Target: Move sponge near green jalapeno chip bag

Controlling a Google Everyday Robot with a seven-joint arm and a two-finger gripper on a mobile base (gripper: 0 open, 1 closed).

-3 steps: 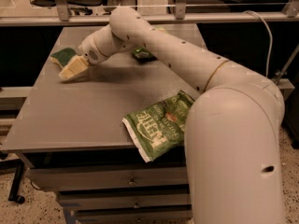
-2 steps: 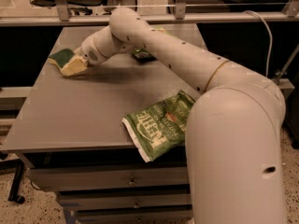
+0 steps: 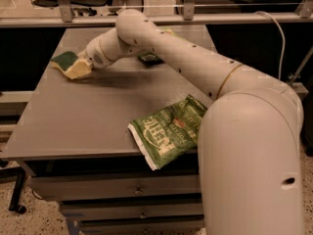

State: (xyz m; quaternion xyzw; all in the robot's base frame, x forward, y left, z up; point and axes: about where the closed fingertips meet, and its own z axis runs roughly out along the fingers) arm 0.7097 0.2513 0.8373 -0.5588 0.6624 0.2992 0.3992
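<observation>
The right side of the view is filled by the robot's pale, rounded body and arm (image 3: pixel 254 146), which is stretched from the lower right up and across to the far left of the table. The grey table (image 3: pixel 83 121) is seen from above its near edge, with drawer fronts (image 3: pixel 122 190) set beneath it.

The green jalapeno chip bag (image 3: pixel 168 131) is laid flat at the near edge of the table, right of the middle. Its white end seam is pushed slightly past the table's edge, and its right end is hidden behind the arm.

The sponge (image 3: pixel 71 66) is found at the far left of the table, well apart from the chip bag. It is tilted, so that the dark green scrub top is turned up and away and the pale yellow body is shown to the camera.

The gripper (image 3: pixel 87 62) is placed directly at the sponge's right end, touching it, and is closed on it. The sponge is thus carried at the tip of the arm, pointing left and outward from it.

A small dark object (image 3: pixel 149 58) is glimpsed on the table just behind the arm; what it is cannot be told.
</observation>
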